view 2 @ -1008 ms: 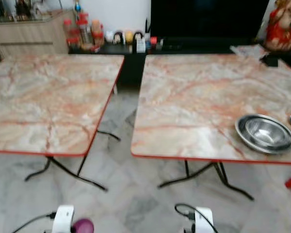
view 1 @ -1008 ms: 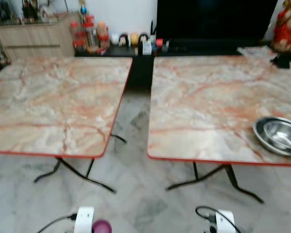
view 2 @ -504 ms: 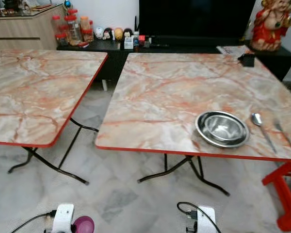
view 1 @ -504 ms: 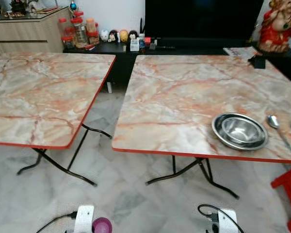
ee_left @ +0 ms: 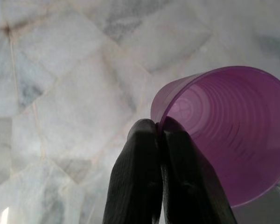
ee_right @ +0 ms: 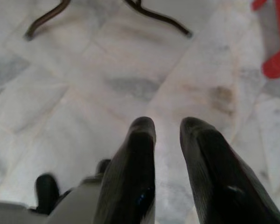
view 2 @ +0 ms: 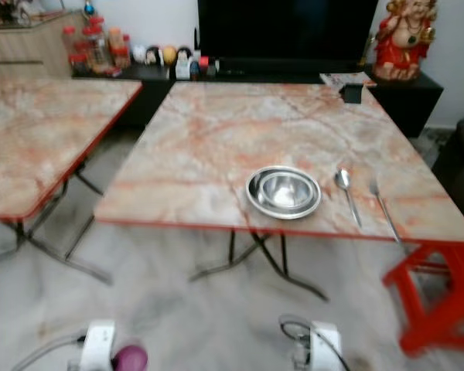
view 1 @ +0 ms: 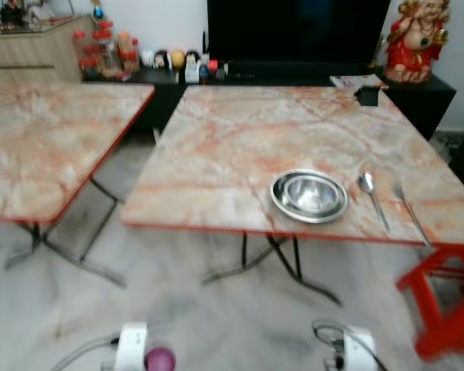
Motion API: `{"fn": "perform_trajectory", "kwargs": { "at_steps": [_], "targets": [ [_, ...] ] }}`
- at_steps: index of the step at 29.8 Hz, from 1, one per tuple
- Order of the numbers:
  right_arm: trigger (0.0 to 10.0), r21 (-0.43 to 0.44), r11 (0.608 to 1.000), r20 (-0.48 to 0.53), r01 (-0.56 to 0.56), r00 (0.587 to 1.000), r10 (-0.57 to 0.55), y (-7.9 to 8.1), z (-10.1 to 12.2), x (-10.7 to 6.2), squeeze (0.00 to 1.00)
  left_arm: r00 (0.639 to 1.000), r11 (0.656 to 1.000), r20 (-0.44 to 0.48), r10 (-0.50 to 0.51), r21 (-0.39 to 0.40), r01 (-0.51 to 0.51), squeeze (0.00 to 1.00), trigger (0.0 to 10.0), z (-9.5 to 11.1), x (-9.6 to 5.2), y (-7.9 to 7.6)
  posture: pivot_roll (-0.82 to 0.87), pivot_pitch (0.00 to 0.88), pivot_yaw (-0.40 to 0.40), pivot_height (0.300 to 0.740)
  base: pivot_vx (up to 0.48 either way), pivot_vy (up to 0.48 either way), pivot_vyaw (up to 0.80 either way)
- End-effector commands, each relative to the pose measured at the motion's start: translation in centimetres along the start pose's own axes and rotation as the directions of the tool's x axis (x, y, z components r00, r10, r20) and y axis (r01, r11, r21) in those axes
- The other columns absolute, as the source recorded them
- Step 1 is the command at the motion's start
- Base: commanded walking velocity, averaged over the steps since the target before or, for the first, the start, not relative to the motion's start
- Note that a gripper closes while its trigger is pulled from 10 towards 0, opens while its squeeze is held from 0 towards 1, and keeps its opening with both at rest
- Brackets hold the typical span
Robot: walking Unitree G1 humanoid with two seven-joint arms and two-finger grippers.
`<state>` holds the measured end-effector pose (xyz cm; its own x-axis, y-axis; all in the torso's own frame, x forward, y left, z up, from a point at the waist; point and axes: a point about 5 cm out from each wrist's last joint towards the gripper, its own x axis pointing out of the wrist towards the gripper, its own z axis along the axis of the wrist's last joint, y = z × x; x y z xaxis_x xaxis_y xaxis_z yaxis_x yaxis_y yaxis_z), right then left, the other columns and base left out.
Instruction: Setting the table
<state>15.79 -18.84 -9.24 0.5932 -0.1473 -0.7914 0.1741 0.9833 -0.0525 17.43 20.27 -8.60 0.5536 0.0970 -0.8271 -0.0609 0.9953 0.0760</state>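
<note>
The left gripper point(ee_left: 158, 133), pinched shut on the rim of the translucent purple plastic cup point(ee_left: 233, 140), hangs low; the steel bowl point(view 1: 309, 195) lies ahead and rightward on the marble-patterned table point(view 1: 232, 139). The right gripper point(ee_right: 167, 128) hangs empty, fingers slightly parted.

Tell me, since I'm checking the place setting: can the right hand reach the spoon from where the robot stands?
Probably not yet. The right hand hangs low over the floor, and the spoon lies on the table well ahead, beside the steel bowl. Nothing blocks it; the robot seems too far back.
</note>
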Motion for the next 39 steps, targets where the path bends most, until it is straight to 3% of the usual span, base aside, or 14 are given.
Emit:
{"fn": "perform_trajectory", "kwargs": {
  "at_steps": [1, 20, 39],
  "targets": [
    [10.0, 0.002, 1.0, 0.009, 0.021, 1.0, -0.021, -0.78, 0.25, 0.05, 0.0, 1.0, 1.0, 0.023, -0.013, 0.001, 0.013, 0.0, 10.0, 0.81, 0.14, -0.44, -0.04, 0.0, 0.007, 0.74, 0.0, -0.39, 0.0],
    [10.0, -0.014, 1.0, 0.017, 0.023, 1.0, -0.023, -1.12, 0.64, 0.14, 0.0, 0.999, 0.998, 0.047, 0.01, -0.065, -0.007, 0.0, 10.0, 0.97, 0.12, -0.23, -0.03, 0.0, -0.008, 0.74, 0.0, -0.041, 0.0],
    [10.0, 0.008, 1.0, 0.016, 0.02, 1.0, -0.02, -0.8, 0.56, 0.13, 0.0, 0.999, 0.998, 0.051, 0.015, -0.055, -0.012, 0.0, 10.0, 1.28, 0.15, 0.01, -0.03, 0.0, 0.001, 0.74, 0.359, 0.0, 0.0]
  ]
}}
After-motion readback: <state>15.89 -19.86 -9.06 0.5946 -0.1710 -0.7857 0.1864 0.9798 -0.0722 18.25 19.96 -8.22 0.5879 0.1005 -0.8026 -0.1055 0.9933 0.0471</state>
